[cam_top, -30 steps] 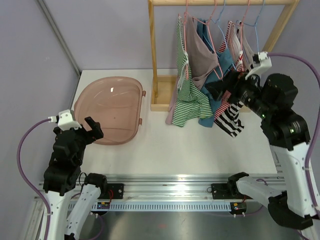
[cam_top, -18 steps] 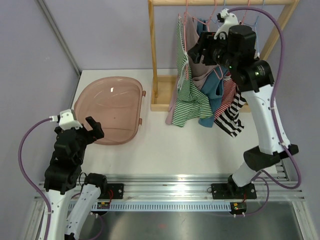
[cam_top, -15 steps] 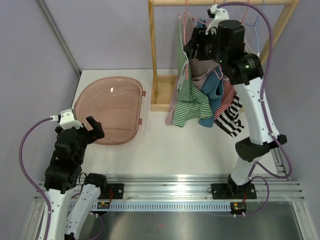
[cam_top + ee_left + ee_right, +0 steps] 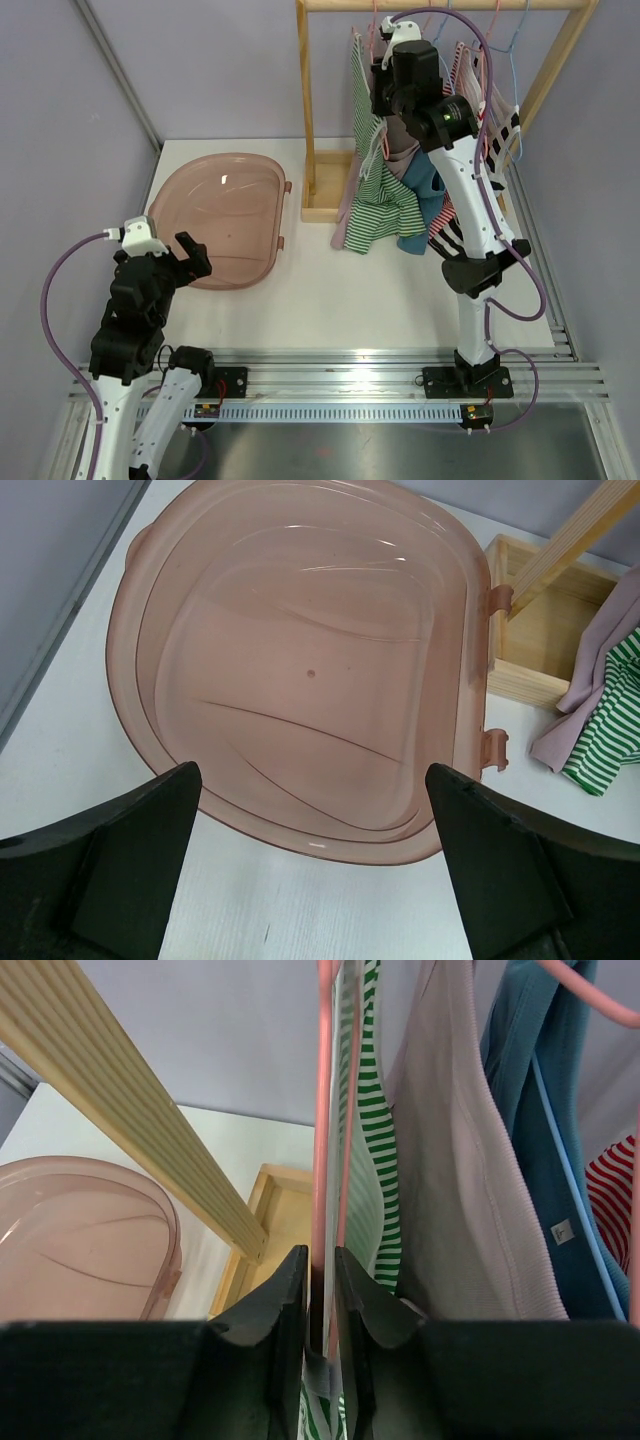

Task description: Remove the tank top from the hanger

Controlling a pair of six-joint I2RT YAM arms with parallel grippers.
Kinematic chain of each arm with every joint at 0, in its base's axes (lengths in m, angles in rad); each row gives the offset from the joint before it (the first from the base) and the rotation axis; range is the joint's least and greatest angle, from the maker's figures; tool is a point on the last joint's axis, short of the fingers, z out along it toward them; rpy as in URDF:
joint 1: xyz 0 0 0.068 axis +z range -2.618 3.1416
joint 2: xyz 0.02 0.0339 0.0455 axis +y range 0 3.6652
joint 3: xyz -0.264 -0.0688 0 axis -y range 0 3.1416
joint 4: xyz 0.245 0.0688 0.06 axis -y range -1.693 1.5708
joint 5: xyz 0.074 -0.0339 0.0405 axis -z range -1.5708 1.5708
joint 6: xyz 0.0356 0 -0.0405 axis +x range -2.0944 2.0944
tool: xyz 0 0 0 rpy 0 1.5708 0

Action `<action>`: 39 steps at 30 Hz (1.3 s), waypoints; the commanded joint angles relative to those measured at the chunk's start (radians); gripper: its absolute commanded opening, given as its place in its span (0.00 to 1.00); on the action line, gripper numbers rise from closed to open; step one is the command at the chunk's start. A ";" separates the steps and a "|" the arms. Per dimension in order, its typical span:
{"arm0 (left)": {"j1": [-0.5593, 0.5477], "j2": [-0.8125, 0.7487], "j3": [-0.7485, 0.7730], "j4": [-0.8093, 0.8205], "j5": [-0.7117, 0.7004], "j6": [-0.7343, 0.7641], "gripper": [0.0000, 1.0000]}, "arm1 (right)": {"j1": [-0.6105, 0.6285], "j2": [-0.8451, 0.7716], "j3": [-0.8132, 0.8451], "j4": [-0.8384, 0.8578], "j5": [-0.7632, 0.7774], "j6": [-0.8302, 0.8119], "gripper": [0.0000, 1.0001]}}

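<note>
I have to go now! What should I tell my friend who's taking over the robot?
Right gripper: up at the rack, jaws closed on the pink hanger that seems to carry the green-striped top.
Left gripper: open, empty, over the tub.
Done: hanger grasped, it seems.
Left: the top hangs on the rack with the other clothes. Lift the hanger off and slip the top free.

We count two arms (image 4: 128,325), one pink basin (image 4: 222,215) and one wooden rack (image 4: 305,100). We can tell five garments (image 4: 378,200) apart on it; the hangers (image 4: 323,1110) overlap too much to count.
</note>
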 commanded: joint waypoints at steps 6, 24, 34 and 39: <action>-0.003 0.012 -0.011 0.053 0.038 0.006 0.99 | 0.005 0.015 0.058 0.105 0.040 -0.067 0.25; -0.003 0.001 -0.011 0.053 0.038 0.005 0.99 | 0.005 -0.037 0.035 0.231 0.028 -0.003 0.00; -0.003 -0.012 -0.008 0.050 0.017 -0.003 0.99 | 0.005 -0.127 0.018 0.309 -0.016 0.039 0.00; -0.003 0.006 0.014 0.053 0.047 0.003 0.99 | 0.005 -0.176 0.001 0.264 -0.042 0.059 0.00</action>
